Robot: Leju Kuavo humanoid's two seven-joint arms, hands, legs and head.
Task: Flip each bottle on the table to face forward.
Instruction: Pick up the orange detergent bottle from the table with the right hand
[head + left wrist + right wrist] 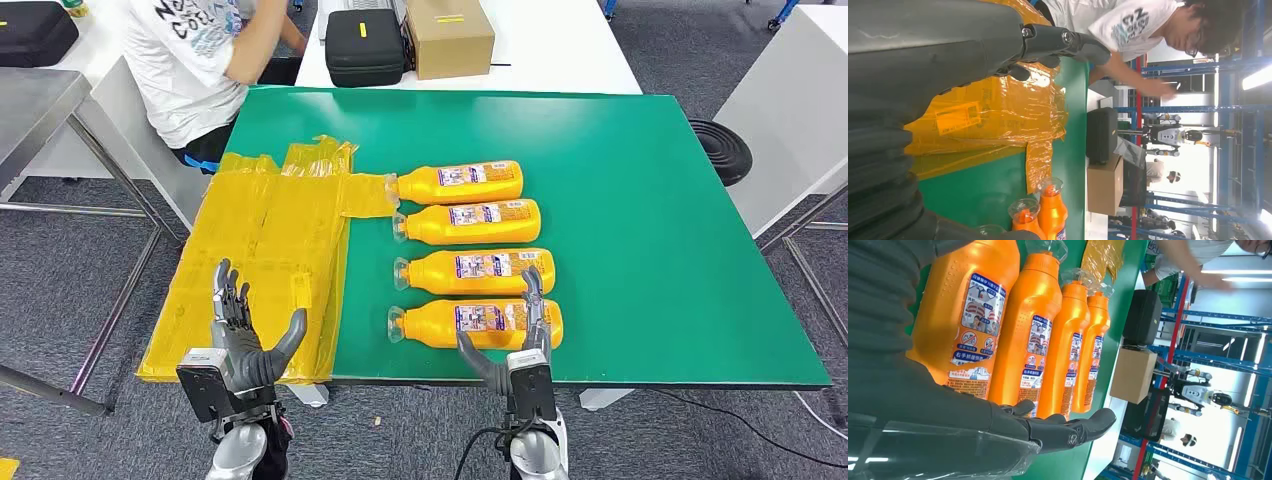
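Orange plastic bottles, four in all, are laid on their sides in a neat column near the middle of a green table (650, 200). Each bottle's long axis runs left to right across the table, with the clear-capped neck toward the robot's left and the flat base toward its right. Printed labels are turned upward on all four.

The nearest bottle (478, 323) is set close to the table's front edge. The right hand (520, 335) is seen at that bottle's base end, fingers spread and pointing away from the robot, thumb held out to the side. Nothing is gripped by it; whether the fingertips touch the bottle cannot be told from the head view. In the right wrist view the open palm is shown alongside the bottle's labelled side, with the other three bottles lined up beyond.

The left hand (240, 335) is raised well apart from the bottles, over a sheet of crumpled yellow plastic wrap (270, 250) that covers the table's left part. Its fingers are also spread and nothing is held.

The right hand is judged far nearer to the work. A roll of the nearest bottle about its long axis would be called for, so the grasp is best made across the body, not along it.

A person (200, 60) in a white shirt is sitting upright at the far left corner.
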